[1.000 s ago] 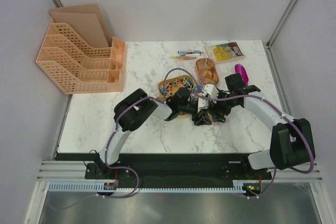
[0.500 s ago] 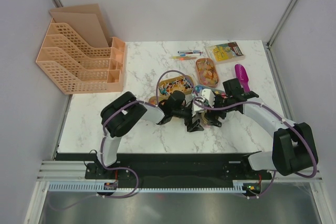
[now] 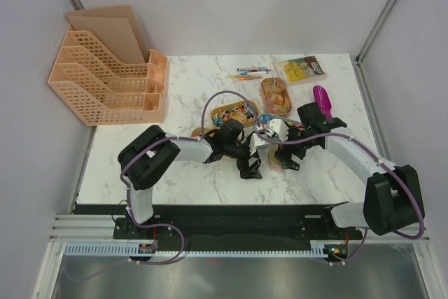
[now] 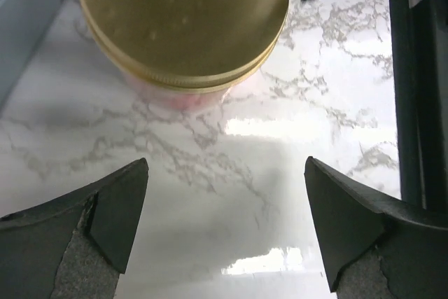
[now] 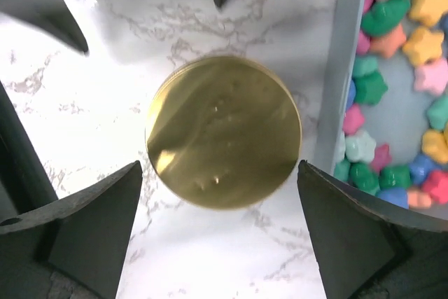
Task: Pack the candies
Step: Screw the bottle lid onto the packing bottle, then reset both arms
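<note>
Two grippers stand at mid-table with jaws spread wide, holding nothing: the left gripper [image 4: 225,166] over bare marble with a gold-lidded jar [image 4: 182,19] just ahead, the right gripper [image 5: 218,166] looking straight down on that jar's lid. Pastel star candies [image 5: 395,68] fill a grey-walled tray [image 5: 341,82] just beside the lid. Open table [image 3: 189,89] runs left to the file rack [image 3: 105,78].

A glossy white counter [image 3: 196,89] veined in grey throws back bright patches of overhead light; plain pale grey walls [image 3: 231,5] close it in, with slim metal posts [image 3: 383,12] at the far corners and a peach file rack [image 3: 105,82] far left
</note>
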Robot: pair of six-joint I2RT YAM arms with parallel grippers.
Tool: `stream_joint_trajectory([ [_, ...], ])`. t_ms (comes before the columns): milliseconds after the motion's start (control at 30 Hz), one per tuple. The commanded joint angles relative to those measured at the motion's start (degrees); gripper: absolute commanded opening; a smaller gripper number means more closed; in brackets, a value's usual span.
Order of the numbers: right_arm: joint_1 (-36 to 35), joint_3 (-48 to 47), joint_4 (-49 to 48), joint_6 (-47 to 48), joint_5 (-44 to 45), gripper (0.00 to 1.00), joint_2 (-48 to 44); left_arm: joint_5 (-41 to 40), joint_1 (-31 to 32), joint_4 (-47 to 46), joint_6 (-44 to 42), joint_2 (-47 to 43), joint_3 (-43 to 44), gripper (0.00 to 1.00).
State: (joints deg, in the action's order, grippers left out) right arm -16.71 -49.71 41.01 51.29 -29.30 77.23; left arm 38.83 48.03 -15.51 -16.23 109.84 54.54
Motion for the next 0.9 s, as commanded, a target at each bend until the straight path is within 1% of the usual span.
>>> stream_joint_trajectory([
  [0,0.45,-4.50,5.83,-0.66,3.19,0.98,-2.34,-3.94,-2.24,20.15,3.49,-2.68,0.03,1.00],
  [100,2.02,-9.25,4.09,-5.04,3.89,0.98,-4.98,-4.11,-3.73,24.01,3.05,-7.34,3.89,1.00],
  [133,2.73,-10.31,2.77,-10.10,4.59,0.98,-5.25,-4.29,-4.43,25.16,2.26,-8.41,6.86,1.00],
  [200,4.66,-12.68,-1.35,-15.14,6.79,0.98,-5.08,-4.29,-5.05,27.27,1.03,-9.90,9.95,1.00],
  [233,5.36,-13.30,-2.59,-17.34,9.32,0.98,-4.73,-3.94,-5.40,27.63,-0.63,-11.04,13.10,1.00],
  [267,6.76,-14.44,-3.65,-22.32,11.00,0.98,-3.68,-3.76,-5.58,28.07,-1.52,-11.31,14.78,1.00],
  [300,7.47,-14.97,-5.84,-24.89,12.41,0.98,-3.06,-3.59,-5.67,28.42,-2.22,-11.49,16.45,1.00],
  [333,8.26,-15.50,-6.64,-27.18,15.56,0.98,-2.27,-3.67,-6.02,29.30,-3.10,-11.23,20.13,1.00],
  [367,8.97,-16.98,-7.08,-31.56,16.81,0.98,-1.30,-3.85,-6.28,29.74,-3.19,-10.97,21.90,1.00],
  [467,12.83,-20.59,-6.91,-38.86,19.19,0.98,3.00,-6.03,-8.12,31.33,-2.15,-10.26,27.71,1.00],
  [500,15.28,-21.21,-7.00,-40.55,19.80,0.98,4.67,-9.79,-8.74,31.50,-1.36,-10.26,28.59,1.00],
  [567,18.62,-22.44,-7.44,-43.10,20.94,0.98,5.91,-12.62,-11.98,31.33,2.06,-10.96,29.74,1.00],
  [600,21.25,-22.71,-8.48,-46.25,22.08,0.98,6.78,-16.73,-13.47,30.72,3.99,-11.40,29.57,1.00],
  [633,22.24,-22.97,-9.19,-47.93,24.09,0.98,7.14,-19.99,-16.45,30.10,8.97,-11.93,28.70,1.00],
  [667,22.94,-23.41,-9.89,-49.86,29.42,0.98,7.67,-23.07,-18.13,29.49,11.11,-12.98,28.17,1.00],
  [700,23.56,-23.76,-10.68,-52.75,33.04,0.98,8.71,-28.66,-19.80,29.40,12.96,-13.60,27.64,1.00],
  [733,23.65,-23.94,-11.04,-53.83,36.38,0.98,8.90,-31.51,-22.95,29.48,15.67,-14.21,26.59,1.00],
  [767,23.65,-23.59,-12.70,-54.36,41.90,0.98,8.73,-34.23,-24.29,29.22,15.79,-15.00,25.97,1.00],
  [800,23.65,-23.24,-13.32,-55.32,44.91,0.98,8.38,-38.52,-25.52,28.70,15.70,-16.31,24.40,1.00],
  [867,23.65,-22.45,-14.12,-56.12,48.53,0.98,8.03,-44.08,-27.81,27.90,15.44,-17.55,22.89,1.00],
])
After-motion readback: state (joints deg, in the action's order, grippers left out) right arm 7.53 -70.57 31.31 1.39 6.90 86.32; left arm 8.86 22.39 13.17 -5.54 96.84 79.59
